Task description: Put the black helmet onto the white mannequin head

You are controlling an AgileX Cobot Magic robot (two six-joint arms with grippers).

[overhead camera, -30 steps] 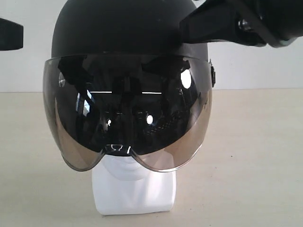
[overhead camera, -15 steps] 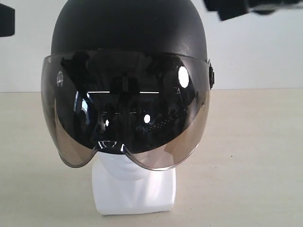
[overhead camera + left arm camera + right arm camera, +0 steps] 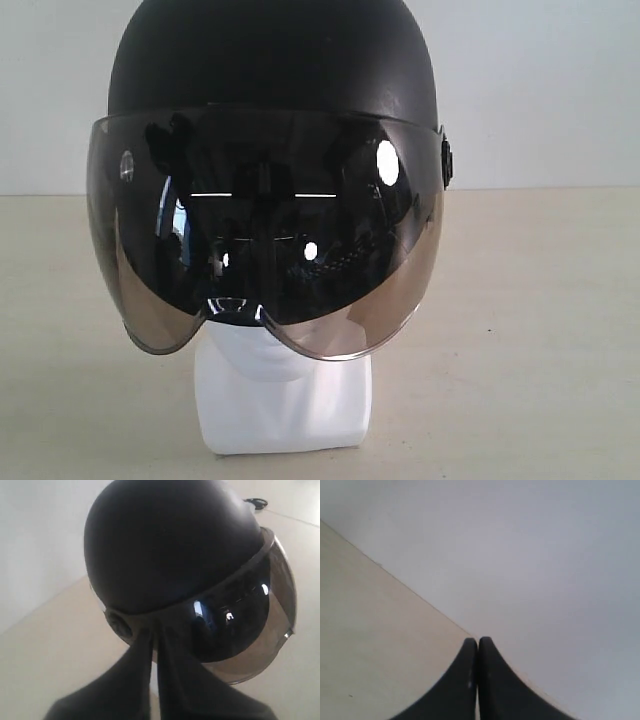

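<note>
Since a second ago both arms are withdrawn from the exterior view, so the black helmet is judged released and seated on the white mannequin head. It is found just ahead of the left pincer, which is pressed together; the right pincer, likewise pressed together, is turned toward the tabletop. No container is seen.

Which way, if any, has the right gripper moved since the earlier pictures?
Yes. The right gripper withdrew up and rightward from the black helmet, leaving the exterior view.
</note>
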